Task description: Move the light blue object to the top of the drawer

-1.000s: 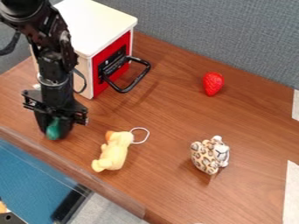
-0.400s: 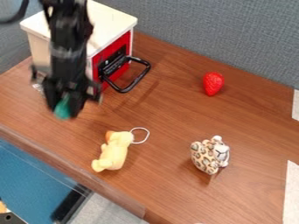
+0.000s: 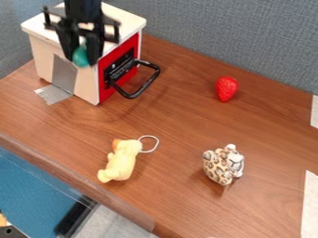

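Observation:
The gripper (image 3: 81,56) hangs at the upper left, in front of the near side of the white and red drawer box (image 3: 118,21). Between its fingers it is shut on a teal, light blue-green object (image 3: 81,56), whose rounded lower end pokes out below. The object appears raised off the table, around the height of the box's top edge. The box's top is partly hidden behind the gripper. A black handle (image 3: 145,86) juts from the box's red front.
A yellow plush toy (image 3: 122,160) with a white loop lies at the front centre. A spotted plush toy (image 3: 222,164) sits to the right and a red strawberry (image 3: 227,89) at the back. Silver tape (image 3: 53,94) runs from the box to the table. The table's edge (image 3: 74,179) slants across the lower left.
The gripper has risen from the table's left side, moving up and slightly right to the box with the teal object in it. The toys and box have stayed put.

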`<state>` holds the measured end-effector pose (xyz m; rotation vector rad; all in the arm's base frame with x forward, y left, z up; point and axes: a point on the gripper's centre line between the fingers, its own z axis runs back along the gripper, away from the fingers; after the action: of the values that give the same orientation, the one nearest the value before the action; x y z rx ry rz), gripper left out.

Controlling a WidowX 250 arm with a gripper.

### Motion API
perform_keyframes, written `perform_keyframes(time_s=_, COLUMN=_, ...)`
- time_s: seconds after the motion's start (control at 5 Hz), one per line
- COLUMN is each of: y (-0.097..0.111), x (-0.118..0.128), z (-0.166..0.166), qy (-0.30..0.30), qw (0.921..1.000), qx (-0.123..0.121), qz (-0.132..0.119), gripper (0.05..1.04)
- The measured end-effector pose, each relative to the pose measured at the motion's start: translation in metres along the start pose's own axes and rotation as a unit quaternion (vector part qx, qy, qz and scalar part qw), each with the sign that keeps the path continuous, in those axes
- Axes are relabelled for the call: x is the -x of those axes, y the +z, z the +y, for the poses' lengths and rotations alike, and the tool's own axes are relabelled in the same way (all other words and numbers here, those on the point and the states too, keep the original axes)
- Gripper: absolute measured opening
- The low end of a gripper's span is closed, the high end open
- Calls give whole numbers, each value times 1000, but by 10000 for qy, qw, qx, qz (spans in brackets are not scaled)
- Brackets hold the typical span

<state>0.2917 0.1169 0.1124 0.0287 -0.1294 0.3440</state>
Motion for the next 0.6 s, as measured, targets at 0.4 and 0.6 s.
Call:
perform_keyframes(time_s=0.4, y=-15, x=-50, z=21, qy=-16, qw=10000, qx=49, qz=-68, gripper=436)
perform_keyframes(time_s=0.6, y=-23, x=-60, z=29, qy=-22, qw=10000, qx=6, qz=6, gripper=504)
